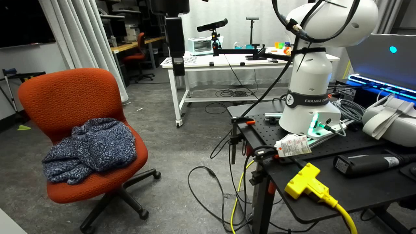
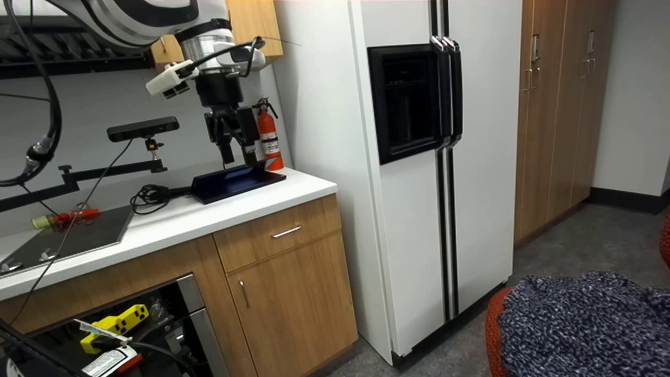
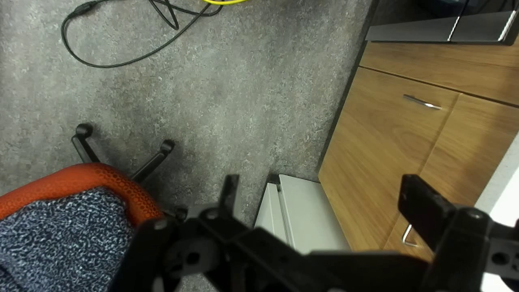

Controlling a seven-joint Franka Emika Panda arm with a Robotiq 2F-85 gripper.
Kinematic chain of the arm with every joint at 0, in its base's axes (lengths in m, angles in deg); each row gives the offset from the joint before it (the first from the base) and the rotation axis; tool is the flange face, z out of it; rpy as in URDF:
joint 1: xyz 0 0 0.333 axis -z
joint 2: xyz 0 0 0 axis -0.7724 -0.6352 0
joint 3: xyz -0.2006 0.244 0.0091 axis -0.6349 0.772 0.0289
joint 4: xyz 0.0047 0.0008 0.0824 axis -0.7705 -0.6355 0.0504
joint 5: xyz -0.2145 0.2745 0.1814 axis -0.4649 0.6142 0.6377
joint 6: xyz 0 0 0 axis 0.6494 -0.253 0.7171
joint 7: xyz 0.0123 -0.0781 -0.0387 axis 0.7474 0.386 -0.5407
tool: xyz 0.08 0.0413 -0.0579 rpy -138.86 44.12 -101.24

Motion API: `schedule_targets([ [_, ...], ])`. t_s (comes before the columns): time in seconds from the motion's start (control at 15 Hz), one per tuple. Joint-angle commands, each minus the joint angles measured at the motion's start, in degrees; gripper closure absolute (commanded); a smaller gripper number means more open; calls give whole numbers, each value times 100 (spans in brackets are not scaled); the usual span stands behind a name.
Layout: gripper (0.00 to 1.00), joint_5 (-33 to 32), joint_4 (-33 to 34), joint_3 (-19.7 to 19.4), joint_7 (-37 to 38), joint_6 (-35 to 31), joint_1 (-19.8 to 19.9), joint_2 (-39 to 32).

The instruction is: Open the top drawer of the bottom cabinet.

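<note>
White counter (image 2: 310, 183) caps the top drawer (image 2: 276, 224), so the gripper (image 2: 239, 157), jaws apart, could bonk that counter if lowered sloppily.

In the wrist view, the lower edge crops the gripper (image 3: 318, 188) and one of its fingers (image 3: 421, 207) conceals part of the handle (image 3: 406, 236) of the top drawer (image 3: 466, 162); in an exterior view, the top edge crops the refrigerator (image 2: 411, 225), the right edge crops the chair (image 2: 493, 330), and print on the tag (image 2: 108, 361) is too small to read.
</note>
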Motion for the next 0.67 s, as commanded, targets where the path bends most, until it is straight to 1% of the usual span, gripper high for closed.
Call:
schedule_targets([
  [0.0,0,-32,4,-60,-105,-38,-59,-8],
  [0.27,0,18,-20,-89,-256,-165,-89,-12],
  [0.33,0,-89,1090,6,-150,-103,-55,-991],
  [0.4,0,-85,1180,30,-120,-198,-64,-1063],
  [0.53,0,-47,1811,48,-86,-166,-81,-1519],
  [0.6,0,-24,1015,5,-89,-206,-72,-793],
])
